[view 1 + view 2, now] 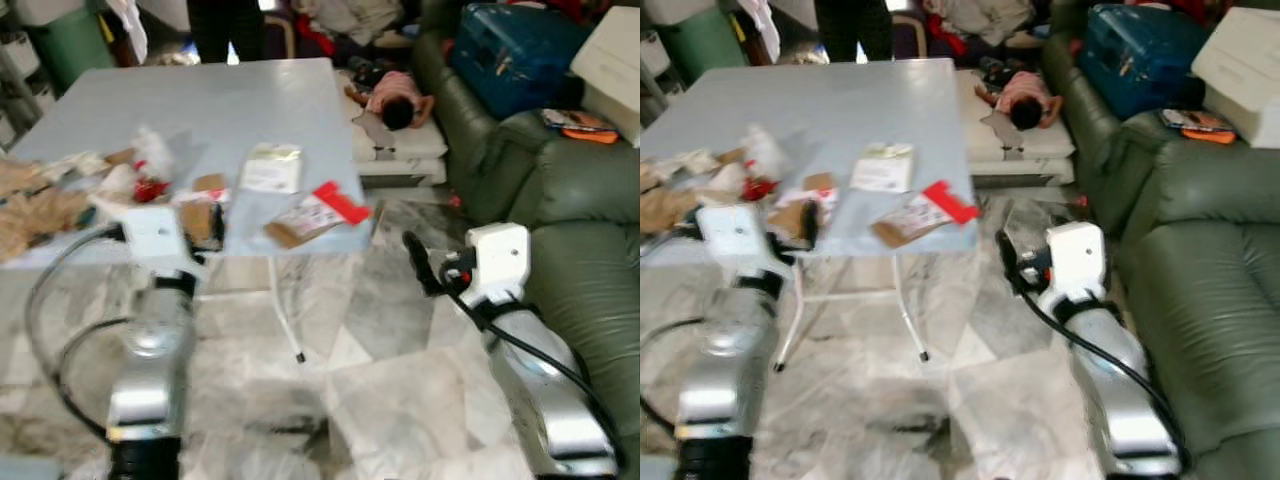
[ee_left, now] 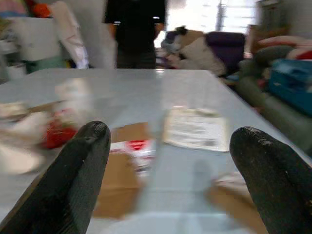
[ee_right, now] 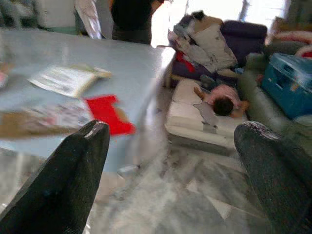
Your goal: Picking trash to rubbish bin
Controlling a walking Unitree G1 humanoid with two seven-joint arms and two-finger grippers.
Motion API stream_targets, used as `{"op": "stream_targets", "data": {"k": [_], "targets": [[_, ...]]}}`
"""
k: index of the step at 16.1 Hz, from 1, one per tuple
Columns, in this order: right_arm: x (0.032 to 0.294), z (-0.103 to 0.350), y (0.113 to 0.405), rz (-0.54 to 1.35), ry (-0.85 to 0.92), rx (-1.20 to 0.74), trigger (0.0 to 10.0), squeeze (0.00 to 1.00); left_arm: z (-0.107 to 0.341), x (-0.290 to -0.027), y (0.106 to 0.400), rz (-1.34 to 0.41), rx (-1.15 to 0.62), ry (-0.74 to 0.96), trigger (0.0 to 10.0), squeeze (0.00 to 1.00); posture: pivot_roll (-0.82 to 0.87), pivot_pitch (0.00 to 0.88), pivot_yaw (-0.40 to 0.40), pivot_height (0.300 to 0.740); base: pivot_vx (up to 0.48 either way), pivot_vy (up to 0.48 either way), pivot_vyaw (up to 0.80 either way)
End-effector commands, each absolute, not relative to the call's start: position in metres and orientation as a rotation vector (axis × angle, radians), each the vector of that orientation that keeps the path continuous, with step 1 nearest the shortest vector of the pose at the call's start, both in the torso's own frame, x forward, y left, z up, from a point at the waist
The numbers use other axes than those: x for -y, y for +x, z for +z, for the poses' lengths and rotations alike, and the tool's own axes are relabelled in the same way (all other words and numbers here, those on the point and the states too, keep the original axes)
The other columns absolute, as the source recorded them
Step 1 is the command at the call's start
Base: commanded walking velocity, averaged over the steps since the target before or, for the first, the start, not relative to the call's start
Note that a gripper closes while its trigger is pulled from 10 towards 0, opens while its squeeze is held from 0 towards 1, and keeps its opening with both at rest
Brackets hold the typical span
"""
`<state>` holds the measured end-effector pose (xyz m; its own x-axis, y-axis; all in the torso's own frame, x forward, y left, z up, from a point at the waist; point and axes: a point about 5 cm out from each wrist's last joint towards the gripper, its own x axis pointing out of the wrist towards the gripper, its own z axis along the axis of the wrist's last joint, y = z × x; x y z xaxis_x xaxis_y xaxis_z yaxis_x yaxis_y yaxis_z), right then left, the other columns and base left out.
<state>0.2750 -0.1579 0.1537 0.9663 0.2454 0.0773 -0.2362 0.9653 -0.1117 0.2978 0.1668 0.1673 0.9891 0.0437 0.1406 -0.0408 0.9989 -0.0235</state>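
Several wrappers (image 1: 318, 213) litter the table (image 1: 250, 105); both claws gape empty.

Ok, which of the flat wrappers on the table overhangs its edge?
The wrapper with the red flap, at the table's near right corner, pokes past the edge. The pale packet farther in lies fully on the tabletop.

A lived-in home living room: a green leather sofa (image 1: 570, 200) fills the right of the frame, a marble-tiled floor (image 1: 380, 380) spreads below, a pale blue folding desk (image 1: 200, 110) stands at centre left, and a mattress (image 1: 395, 145) with a child on it lies behind.
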Motion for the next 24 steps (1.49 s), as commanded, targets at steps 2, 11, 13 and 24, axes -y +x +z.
{"op": "stream_targets", "data": {"k": [2, 11, 13, 24], "targets": [[0.154, 0.164, 0.276, 0.262, -0.108, 0.138, 10.0, 0.0, 0.171, -0.174, 0.297, 0.063, 0.151, -0.009, 10.0, 0.0, -0.07, 0.063, -0.024, 0.74, 0.349, 0.0, 0.48], [0.155, 0.164, 0.277, 0.256, -0.094, 0.133, 10.0, 0.0, 0.17, -0.174, 0.296, 0.068, 0.147, -0.013, 10.0, 0.0, -0.07, 0.067, -0.028, 0.74, 0.345, 0.0, 0.27], [0.155, 0.164, 0.276, 0.259, -0.097, 0.132, 10.0, 0.0, 0.17, -0.173, 0.296, 0.072, 0.151, -0.019, 10.0, 0.0, -0.06, 0.067, -0.029, 0.74, 0.137, 0.0, 0.0], [0.136, 0.171, 0.272, 0.555, -0.123, 0.116, 10.0, 0.0, 0.146, -0.168, 0.267, 0.045, 0.091, 0.078, 10.0, 0.0, -0.06, 0.082, -0.047, 0.74, 0.0, 0.0, 0.0]]}}
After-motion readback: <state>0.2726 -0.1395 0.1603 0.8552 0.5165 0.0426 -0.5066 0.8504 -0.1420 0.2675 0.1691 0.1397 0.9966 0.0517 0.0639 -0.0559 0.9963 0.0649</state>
